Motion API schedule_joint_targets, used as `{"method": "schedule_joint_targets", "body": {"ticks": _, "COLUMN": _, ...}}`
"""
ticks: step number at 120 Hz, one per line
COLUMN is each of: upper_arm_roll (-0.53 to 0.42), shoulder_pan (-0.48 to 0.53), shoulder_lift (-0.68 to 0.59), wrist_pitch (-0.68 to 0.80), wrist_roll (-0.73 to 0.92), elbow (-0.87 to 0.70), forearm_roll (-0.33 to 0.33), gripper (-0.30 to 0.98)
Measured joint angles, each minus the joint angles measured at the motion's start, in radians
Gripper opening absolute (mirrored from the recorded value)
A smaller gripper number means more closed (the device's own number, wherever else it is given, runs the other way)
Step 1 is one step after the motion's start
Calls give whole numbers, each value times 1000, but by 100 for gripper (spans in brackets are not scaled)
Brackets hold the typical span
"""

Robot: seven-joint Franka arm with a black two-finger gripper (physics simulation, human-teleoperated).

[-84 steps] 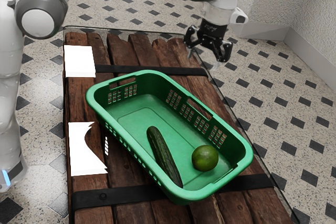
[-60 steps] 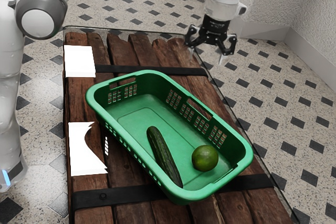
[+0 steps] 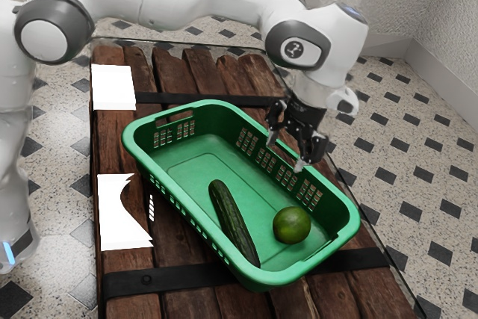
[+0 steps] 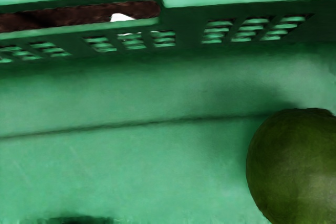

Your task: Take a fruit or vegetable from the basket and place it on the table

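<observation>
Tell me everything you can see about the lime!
The lime is round, whole and dark green, with a yellowish-brown tint. Its skin looks fairly smooth, with a soft shine. It sits on the floor of the basket, near one end, beside the cucumber but apart from it. The open claw isn't touching it.

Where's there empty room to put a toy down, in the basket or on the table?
In the basket: the floor between the cucumber and the handle at the exterior view's upper left. On the table: the boards above the basket in that view. It's crowded around the cucumber and lime, with the gripper close by.
</observation>
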Motion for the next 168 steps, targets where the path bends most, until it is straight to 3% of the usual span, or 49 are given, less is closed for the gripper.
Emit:
{"method": "schedule_joint_targets", "body": {"ticks": 19, "upper_arm_roll": 0, "shoulder_pan": -21, "shoulder_lift": -74, "wrist_pitch": 65, "wrist_roll": 170, "elbow": -141, "forearm_roll": -11, "gripper": 69}}
{"method": "schedule_joint_targets", "body": {"ticks": 61, "upper_arm_roll": -2, "shoulder_pan": -120, "shoulder_lift": -60, "wrist_pitch": 139, "wrist_roll": 387, "elbow": -159, "forearm_roll": -23, "gripper": 69}}
{"method": "schedule_joint_targets", "body": {"ticks": 80, "upper_arm_roll": -2, "shoulder_pan": -68, "shoulder_lift": 18, "wrist_pitch": 209, "wrist_roll": 470, "elbow": -128, "forearm_roll": -24, "gripper": 69}}
{"method": "schedule_joint_targets", "body": {"ticks": 96, "upper_arm_roll": -8, "shoulder_pan": -83, "shoulder_lift": 61, "wrist_pitch": 264, "wrist_roll": 534, "elbow": -77, "forearm_roll": -29, "gripper": 69}}
{"method": "schedule_joint_targets", "body": {"ticks": 168, "upper_arm_roll": 2, "shoulder_pan": -71, "shoulder_lift": 140, "wrist_pitch": 389, "wrist_roll": 698, "elbow": -138, "forearm_roll": -120, "gripper": 66}}
